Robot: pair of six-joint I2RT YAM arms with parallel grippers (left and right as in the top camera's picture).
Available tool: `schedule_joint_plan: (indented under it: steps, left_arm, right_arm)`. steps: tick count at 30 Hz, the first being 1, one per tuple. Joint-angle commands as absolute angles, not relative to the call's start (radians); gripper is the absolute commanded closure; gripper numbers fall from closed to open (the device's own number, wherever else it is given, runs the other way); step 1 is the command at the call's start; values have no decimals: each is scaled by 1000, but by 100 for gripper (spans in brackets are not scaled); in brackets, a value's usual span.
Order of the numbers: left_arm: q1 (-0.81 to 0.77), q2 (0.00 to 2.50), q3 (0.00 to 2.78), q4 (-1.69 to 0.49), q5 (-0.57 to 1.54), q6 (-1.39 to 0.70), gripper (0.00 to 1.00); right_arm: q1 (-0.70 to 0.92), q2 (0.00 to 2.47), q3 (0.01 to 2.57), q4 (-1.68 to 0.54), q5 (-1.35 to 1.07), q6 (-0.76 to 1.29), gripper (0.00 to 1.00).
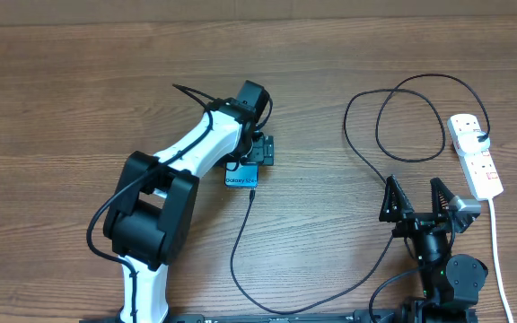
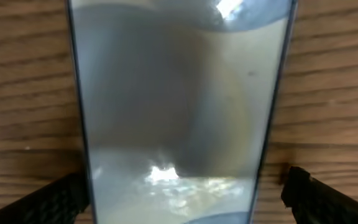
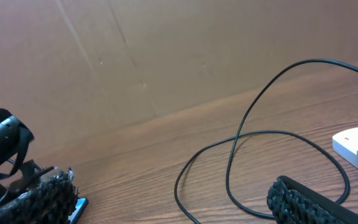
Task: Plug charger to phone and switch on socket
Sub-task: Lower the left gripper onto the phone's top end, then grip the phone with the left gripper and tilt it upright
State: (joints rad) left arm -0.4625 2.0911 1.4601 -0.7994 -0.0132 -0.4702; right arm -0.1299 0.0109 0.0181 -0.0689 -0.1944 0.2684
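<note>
- Black ribbed fingers (image 2: 48,199) of the left gripper (image 2: 182,196) stand wide apart, one on each long side of the phone (image 2: 179,93). They flank it; no clamp is visible.
- Phone lies flat on the wooden table (image 1: 61,90), screen up and dark, under the left arm.
- Charger's connector tip lies loose by the phone's near short edge. It is not plugged in.
- Right gripper (image 1: 416,199): jaws apart, empty, well apart from the phone and near the socket (image 1: 477,160).
- Socket sits farthest from the phone, with a white plug (image 1: 481,137) in it.
- Judgement: plugging is still to be done. Next comes shifting the phone with the left gripper, while the right gripper stays still. Switch position is too small to read.
</note>
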Motion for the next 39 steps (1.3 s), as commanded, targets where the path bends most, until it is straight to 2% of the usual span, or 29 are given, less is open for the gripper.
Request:
schedule_joint_plan:
  steps: [1,11,16,18,20,26,27,30,39]
  left_arm:
    - [-456,2104,1455,-800,-18,-500,0]
    - [-451,2106,1455,-846,-72,-501,2]
    - [-451,2106,1455,-899,-77,-501,16]
    - [-451,2106,1455,-924,-77,-501,25]
    - [-453,2106,1455,-972,-73,-501,27]
    - [-454,2106,1450,-1079,-47,-501,23]
    - [-454,2106,1448,-1084,-47,-501,20]
    - [-454,2106,1446,-1073,-53,-501,1]
    - [-441,2106,1446,-887,-55,-475,0]
  right_arm:
    - [-125,4,8,-64,-185,264,0]
    - [-125,4,8,-63,-185,264,0]
    - [-125,4,8,-64,-185,264,0]
    - [-125,4,8,-63,-185,264,0]
    - [-125,4,8,-64,-185,264,0]
    - [-125,4,8,-64,-185,264,0]
    - [-125,4,8,-64,-185,264,0]
    - [-125,4,8,-63,-185,264,0]
    - [-125,4,8,-63,-185,264,0]
